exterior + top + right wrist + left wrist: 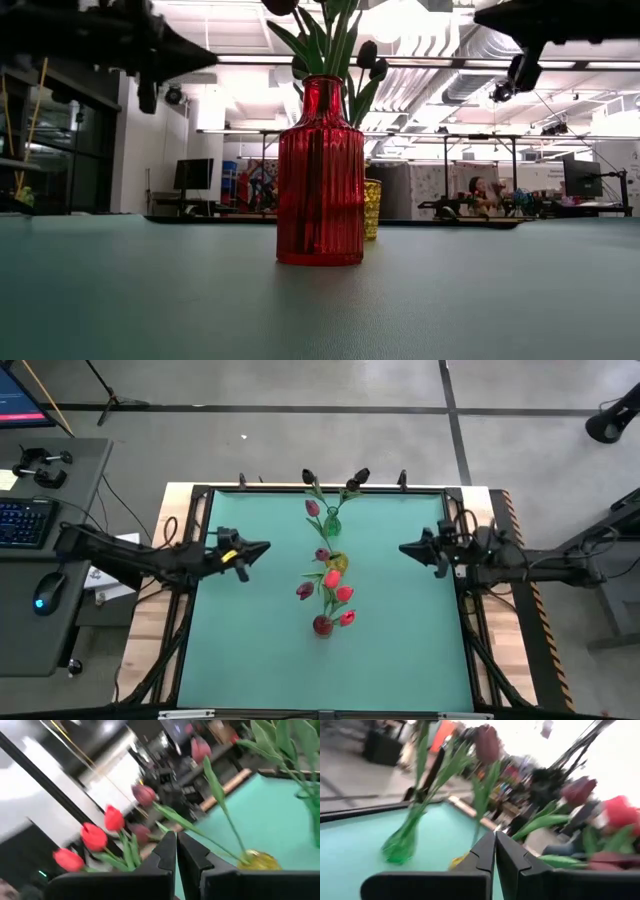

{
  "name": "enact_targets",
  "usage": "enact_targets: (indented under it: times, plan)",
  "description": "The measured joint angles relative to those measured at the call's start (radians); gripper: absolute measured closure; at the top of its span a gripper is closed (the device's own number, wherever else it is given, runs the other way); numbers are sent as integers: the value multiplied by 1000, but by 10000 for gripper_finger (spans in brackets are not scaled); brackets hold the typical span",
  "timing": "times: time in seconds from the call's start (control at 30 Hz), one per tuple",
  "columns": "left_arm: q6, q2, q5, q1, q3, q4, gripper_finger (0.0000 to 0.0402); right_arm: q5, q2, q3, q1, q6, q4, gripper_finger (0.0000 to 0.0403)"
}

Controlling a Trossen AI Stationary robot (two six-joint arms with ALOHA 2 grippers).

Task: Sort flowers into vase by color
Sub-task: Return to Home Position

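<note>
Three vases stand in a row down the middle of the table. The red vase [322, 625] [320, 175] is nearest and holds bright red tulips [340, 595] [95, 836]. The yellow vase [337, 563] [259, 860] holds dark pink-maroon tulips [322, 555] [144, 795]. The green vase [331, 522] [400, 846] is farthest and holds near-black tulips [357, 479]. Each stem stands in its vase's mouth. My left gripper [264, 547] [495, 842] hovers shut to the left of the vases. My right gripper [404, 547] [176, 842] hovers shut to their right.
Bare teal table surface [250, 640] lies on both sides of the vase row. A desk with keyboard and mouse [25, 520] stands beyond the table's left edge. In the low view a person [478, 192] sits far off in the room behind.
</note>
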Motion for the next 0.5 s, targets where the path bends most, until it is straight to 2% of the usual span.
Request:
enact_targets:
  times: [0.1, 0.27, 0.5]
  plan:
    - [-1, -24, -2, -33, -81, 162, 401, 54, -7, -100, 32, 0, 188, 401]
    - [-23, -55, -27, -63, -195, 306, 401, 183, 13, -201, 82, -88, 360, 402]
    - [-24, -72, -2, -68, -208, 185, 401, 124, 13, -273, 115, -149, 437, 403]
